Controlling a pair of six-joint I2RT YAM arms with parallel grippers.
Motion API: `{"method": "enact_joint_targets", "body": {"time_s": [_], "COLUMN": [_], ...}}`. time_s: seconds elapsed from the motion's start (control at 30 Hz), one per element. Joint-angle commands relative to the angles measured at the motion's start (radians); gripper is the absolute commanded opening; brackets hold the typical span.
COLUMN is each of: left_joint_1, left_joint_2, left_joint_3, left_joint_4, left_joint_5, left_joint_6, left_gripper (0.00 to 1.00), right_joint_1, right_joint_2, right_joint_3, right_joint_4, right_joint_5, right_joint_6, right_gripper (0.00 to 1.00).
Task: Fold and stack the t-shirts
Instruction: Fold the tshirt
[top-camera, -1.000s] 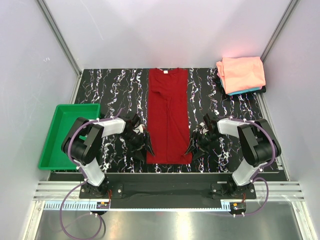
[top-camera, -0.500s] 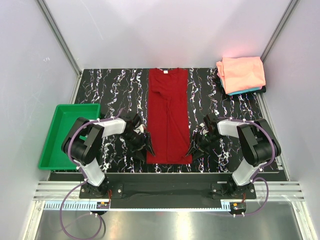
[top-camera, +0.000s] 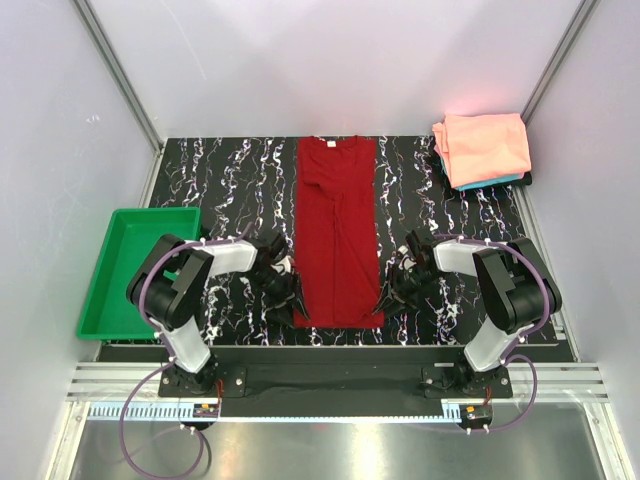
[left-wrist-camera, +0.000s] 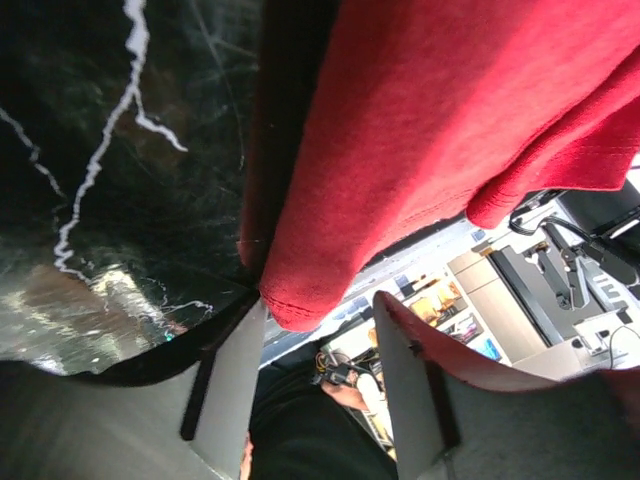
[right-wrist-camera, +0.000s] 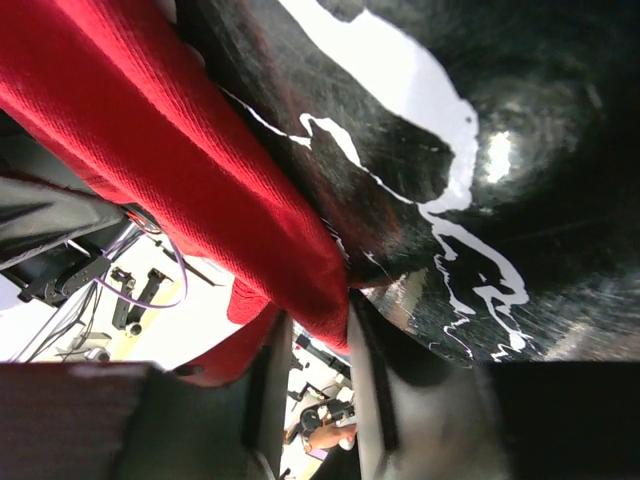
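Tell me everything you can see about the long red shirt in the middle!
The dark red t-shirt is soft knitted cloth, folded lengthwise into one long narrow strip. It lies flat down the middle of the black marbled table, collar at the far end with a small white label, hem nearest the arms. Creases run along it. The left fingers straddle its near left corner with a gap, and the right fingers bracket the near right corner; whether that one is pinched is unclear.
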Motion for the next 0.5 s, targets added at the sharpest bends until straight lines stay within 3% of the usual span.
{"method": "enact_joint_targets", "body": {"time_s": [0.0,0.23,0.33,0.47], "left_joint_1": [-0.009,-0.007,-0.004,0.020], "left_joint_2": [0.027,0.036,0.016,-0.011], "left_joint_3": [0.000,0.050,0.040,0.009], "left_joint_4": [0.018,-0.016,-0.013,-0.012], "left_joint_5": [-0.061,-0.119,-0.110,-0.110], "left_joint_6": [-0.008,0.020,0.028,0.037], "left_gripper": [0.47,0.43,0.32,0.14], "right_joint_1": [0.022,0.025,0.025,0.025], "right_joint_2": [0.011,-0.006,-0.009,-0.021], "right_joint_3": [-0.023,-0.020,-0.025,-0.025], "right_joint_4": [-0.019,-0.019,-0.016,-0.010], "right_joint_5": [-0.005,-0.007,-0.008,-0.013], "right_joint_6": [0.013,0.015,0.017,0.018], "right_gripper": [0.33,0.26,0.25,0.13]}}
